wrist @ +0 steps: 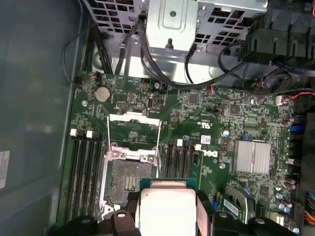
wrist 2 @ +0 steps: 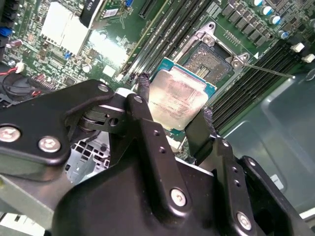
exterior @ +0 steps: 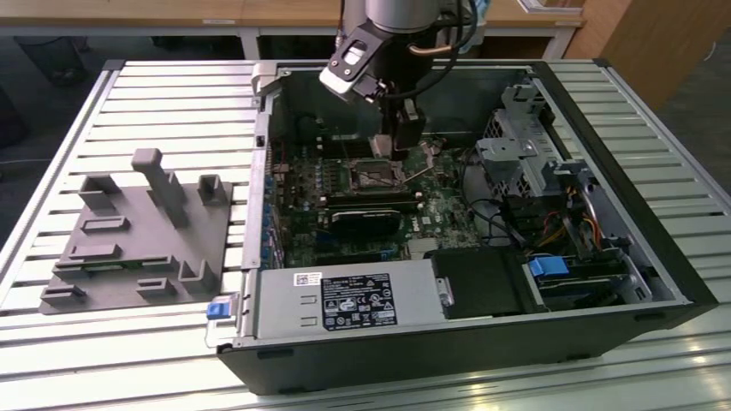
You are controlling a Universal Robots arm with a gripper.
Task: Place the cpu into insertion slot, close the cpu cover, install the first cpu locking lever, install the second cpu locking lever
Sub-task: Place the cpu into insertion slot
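Note:
My gripper (wrist 2: 174, 101) is shut on the cpu (wrist 2: 179, 96), a flat square chip with a silvery top and a green edge, one black finger on each of two opposite sides. In both wrist views the chip hangs above the green board, beside the insertion slot (wrist: 129, 179) and apart from it. The slot (wrist 2: 211, 56) lies bare, dark with a thin metal rim. The cpu cover (wrist: 133, 116) is swung open, tilted up off the board past the slot. Thin locking levers (wrist: 158, 140) stand released along its sides. In the exterior view the gripper (exterior: 398, 147) hovers inside the open computer case, just above the slot (exterior: 371, 173).
Long black memory slots (wrist: 86, 172) flank the socket on both sides. A silver heatsink (wrist: 252, 157), cables (wrist: 147, 64) and a metal drive cage (wrist: 172, 19) lie around it. The case walls (exterior: 269, 111) surround the board. A grey fixture (exterior: 137, 231) sits on the slatted table at the exterior view's left.

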